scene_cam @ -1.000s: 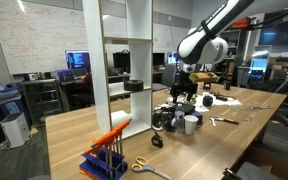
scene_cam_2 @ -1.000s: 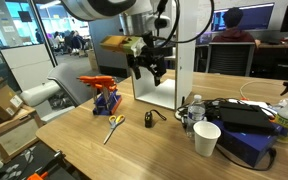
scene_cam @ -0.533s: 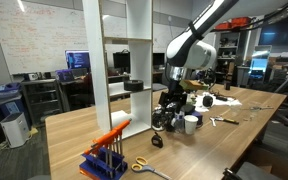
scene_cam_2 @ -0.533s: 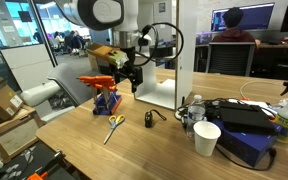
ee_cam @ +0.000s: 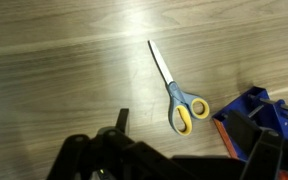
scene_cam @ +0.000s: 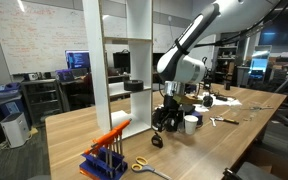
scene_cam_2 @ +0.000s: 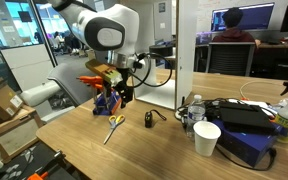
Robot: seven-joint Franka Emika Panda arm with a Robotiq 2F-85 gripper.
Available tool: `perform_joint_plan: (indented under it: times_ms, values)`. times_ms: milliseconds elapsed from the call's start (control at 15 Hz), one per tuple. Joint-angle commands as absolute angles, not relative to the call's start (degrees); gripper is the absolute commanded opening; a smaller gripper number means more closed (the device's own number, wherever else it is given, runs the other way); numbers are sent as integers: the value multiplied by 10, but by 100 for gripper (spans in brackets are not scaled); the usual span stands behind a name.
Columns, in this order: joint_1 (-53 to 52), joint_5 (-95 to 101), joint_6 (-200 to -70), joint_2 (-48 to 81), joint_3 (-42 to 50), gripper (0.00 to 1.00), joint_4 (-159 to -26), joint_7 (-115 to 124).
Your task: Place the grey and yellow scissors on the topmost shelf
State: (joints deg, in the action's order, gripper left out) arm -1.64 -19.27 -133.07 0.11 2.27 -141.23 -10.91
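The grey and yellow scissors [ee_cam: 179, 96] lie flat on the wooden table, also seen in both exterior views [scene_cam: 149, 168] [scene_cam_2: 114, 127]. My gripper [scene_cam_2: 119, 97] hangs above the table, over the scissors and beside the blue rack; it also shows in an exterior view [scene_cam: 167, 112]. In the wrist view its fingers [ee_cam: 182, 150] stand wide apart and empty, with the scissors between and ahead of them. The white shelving unit [scene_cam: 124, 50] stands on the table; its uprights run out of the top of the frame, so the topmost shelf is out of view.
A blue rack with orange-handled tools [scene_cam_2: 105, 98] [scene_cam: 106, 158] [ee_cam: 259, 110] stands close by the scissors. A white cup [scene_cam_2: 207, 138], a bottle [scene_cam_2: 194, 108], black gear [scene_cam: 169, 118] and a small black object [scene_cam_2: 151, 119] sit near the shelving unit [scene_cam_2: 174, 60].
The arm has swung away from the shelving unit and lowered toward the scissors and blue rack. The scissors have not moved.
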Motion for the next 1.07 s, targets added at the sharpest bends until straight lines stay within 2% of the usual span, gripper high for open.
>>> perform_joint_plan:
  times_ms: [0,267,1000]
  values:
    - [-10,-122,-1330,30,12,100,-1398,-154]
    - [-11,-26,-1358,66,6,100,-1403,-190]
    - [-13,95,-1559,273,-34,100,-1380,-198]
